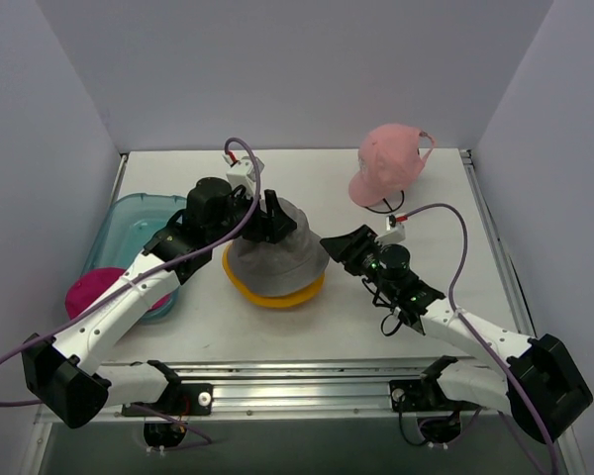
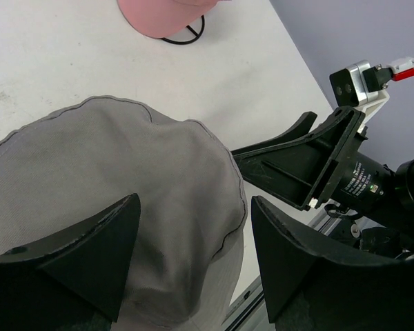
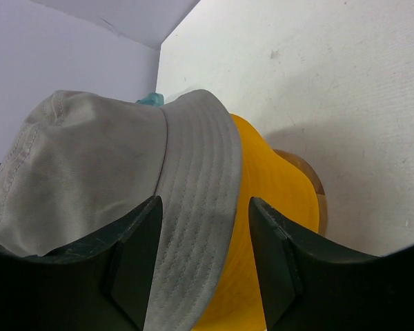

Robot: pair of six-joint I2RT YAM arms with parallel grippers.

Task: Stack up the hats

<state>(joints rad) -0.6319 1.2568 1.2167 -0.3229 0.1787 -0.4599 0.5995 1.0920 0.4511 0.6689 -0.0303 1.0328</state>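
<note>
White tabletop (image 1: pixel 317 178): teal tray (image 1: pixel 129 223) at left holds magenta cap (image 1: pixel 94 290). Grey bucket hat (image 1: pixel 277 262) sits over yellow bucket hat (image 1: pixel 277 297) at centre; pink cap (image 1: pixel 386 163) far right. Left pincer (image 2: pixel 193 207) wide over grey crown, right pincer (image 3: pixel 203 203) part open astride its brim.

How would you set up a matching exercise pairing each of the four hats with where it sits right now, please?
Hats:
1. grey bucket hat
2. yellow bucket hat
3. light pink baseball cap
4. magenta baseball cap

Places:
A. at the near end of the teal tray
B. alone at the far right of the table
C. topmost on the pile
D. beneath another hat, over the wooden stand

Pairs: 1-C; 2-D; 3-B; 4-A.
</note>
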